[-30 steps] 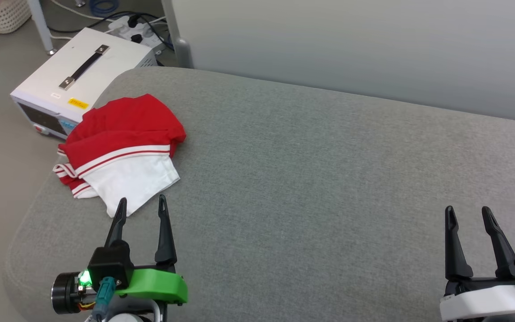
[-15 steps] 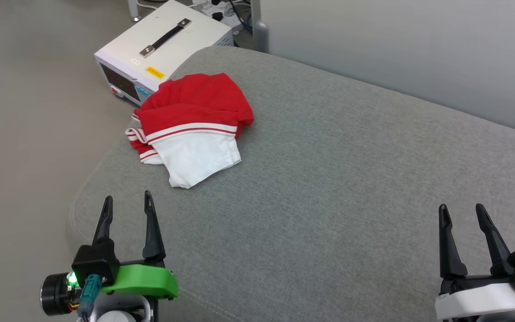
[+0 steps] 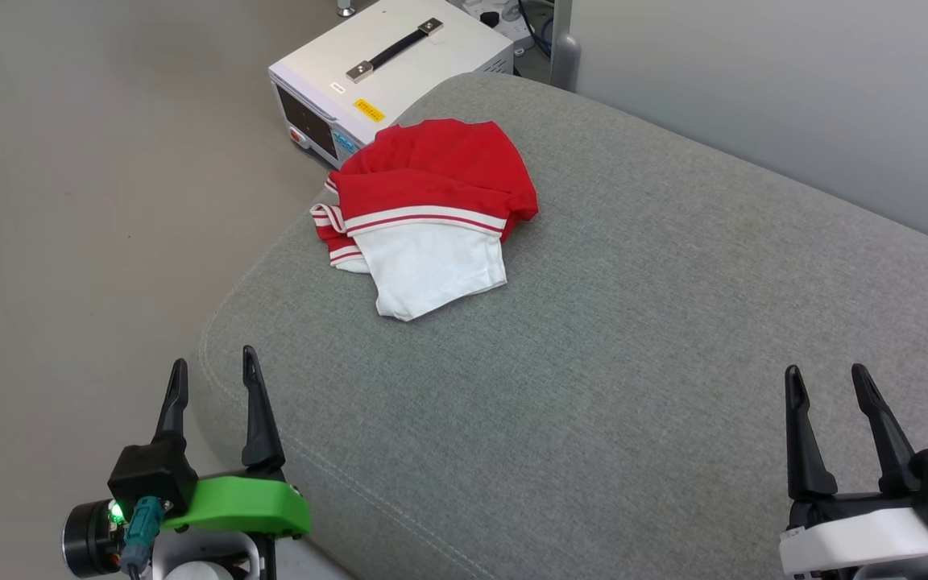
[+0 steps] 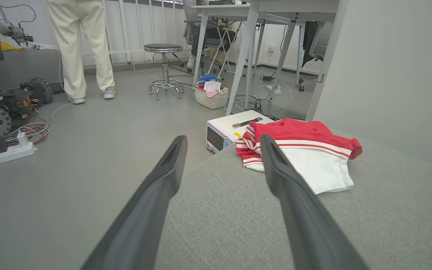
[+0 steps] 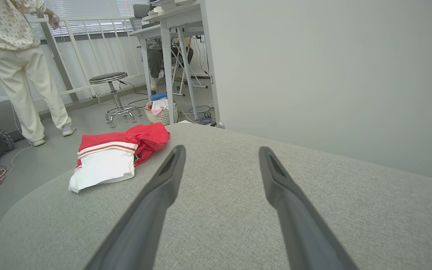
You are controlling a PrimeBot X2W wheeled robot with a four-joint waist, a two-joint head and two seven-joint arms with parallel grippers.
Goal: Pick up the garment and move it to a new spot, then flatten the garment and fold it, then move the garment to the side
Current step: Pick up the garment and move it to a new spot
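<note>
**Head view with both wrist views: approach phase, before the first grasp.** The garment [image 3: 432, 209] lies crumpled on the grey upholstered bench [image 3: 633, 362]. It sits near the bench's far left corner, red body uppermost and a white sleeve turned toward the robot. The garment's far edge lies close to the bench rim, and beyond that rim a white instrument box [image 3: 391, 72] stands on the floor.

The left gripper [image 3: 214, 361] hovers at the bench's near left edge, fingers spread and empty, well apart from the cloth. The right gripper [image 3: 825, 372] hovers over the near right part of the bench, fingers likewise spread and empty. In the left wrist view a person [image 4: 81, 45] stands on the floor far behind.

*Step in hand:* the pick-up, not yet begun. The next move probably calls for the left arm to reach forward and rightward. It would then lower and close on a raised fold, the near hem of the white sleeve being the closest hold.

*Compared with a second earlier:* the whole head view has shifted, so the camera has turned. The garment keeps its shape and its place beside the box. The gap between the left fingertips and the sleeve is wider.
</note>
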